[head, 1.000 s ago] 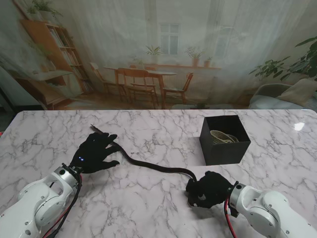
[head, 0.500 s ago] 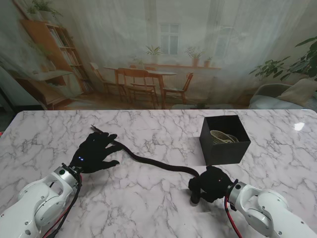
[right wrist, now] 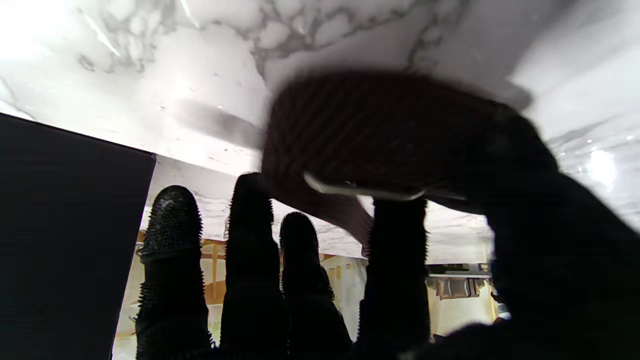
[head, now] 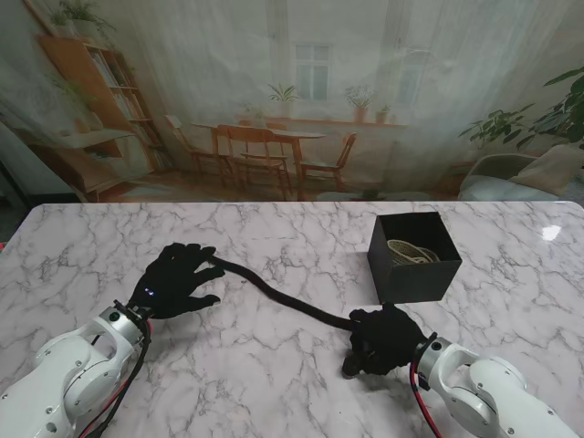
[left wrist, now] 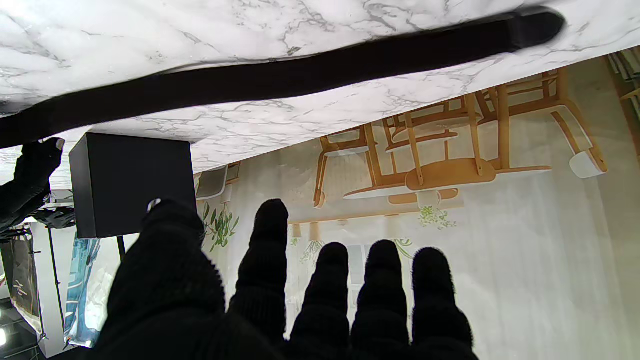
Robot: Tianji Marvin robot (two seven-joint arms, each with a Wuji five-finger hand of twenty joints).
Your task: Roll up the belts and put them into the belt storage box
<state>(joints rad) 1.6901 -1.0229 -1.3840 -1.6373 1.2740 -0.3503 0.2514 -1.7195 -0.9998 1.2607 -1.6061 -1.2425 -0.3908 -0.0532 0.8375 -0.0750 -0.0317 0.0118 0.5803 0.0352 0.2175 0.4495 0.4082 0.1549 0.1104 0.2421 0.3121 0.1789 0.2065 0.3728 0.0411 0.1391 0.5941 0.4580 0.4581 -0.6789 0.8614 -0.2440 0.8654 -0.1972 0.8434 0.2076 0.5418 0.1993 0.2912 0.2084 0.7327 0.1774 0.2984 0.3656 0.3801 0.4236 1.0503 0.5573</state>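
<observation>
A white marble desk [head: 301,374] veined in grey is seen to fill the lower half of the stand view, backed by a printed curtain of a room with wooden chairs, a round table and potted plants. In the right middle of that frame a black belt storage box [head: 412,269] stands open, with a pale rolled belt [head: 411,250] lying inside; that content is hidden from both wrist views, where only blank black walls of the box are shown.

A dark belt [head: 274,297] is laid across the desk from the left hand [head: 176,281] at centre left down to the right hand [head: 383,340] at lower centre. In the left wrist view the strap is seen as a flat matt band ending in a rounded tip, and the left hand's fingers [left wrist: 330,295] are shown spread and straight, holding nothing. Only in the right wrist view, though blurred, is a coiled, ribbed end of the belt with a pale metal piece [right wrist: 360,189] revealed, gripped by the right hand between thumb and fingers
</observation>
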